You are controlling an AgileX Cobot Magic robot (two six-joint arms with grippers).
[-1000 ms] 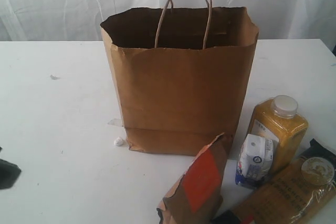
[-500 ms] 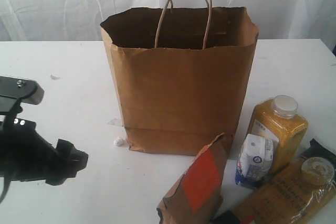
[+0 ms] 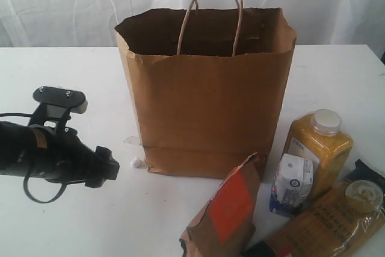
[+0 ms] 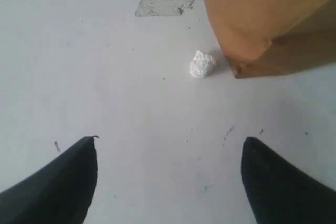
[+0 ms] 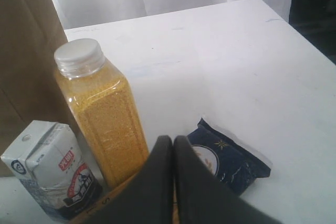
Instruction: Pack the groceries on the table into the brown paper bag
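The brown paper bag (image 3: 204, 94) stands upright and open-topped mid-table (image 3: 66, 221). To its right front sit the brown pouch with orange-red label (image 3: 227, 209), the small white-blue carton (image 3: 292, 183), the yellow white-capped bottle (image 3: 317, 145) and the spaghetti packet (image 3: 328, 224). My left gripper (image 3: 109, 170) hovers low near the bag's left bottom corner (image 4: 262, 30); it (image 4: 170, 141) is open over bare table. My right gripper (image 5: 174, 142) is shut with nothing in it, above the spaghetti packet (image 5: 231, 161), beside the bottle (image 5: 100, 114) and carton (image 5: 50, 166). The can and jar are out of view.
A small white crumb (image 4: 202, 64) and a patch of clear tape (image 4: 165, 4) lie on the table by the bag's left corner. The bag's twisted handles (image 3: 210, 10) stick up above its rim. A white curtain (image 3: 72, 4) hangs behind.
My left arm has swung in from the left edge toward the bag's bottom left corner. The bag and the groceries have not moved.
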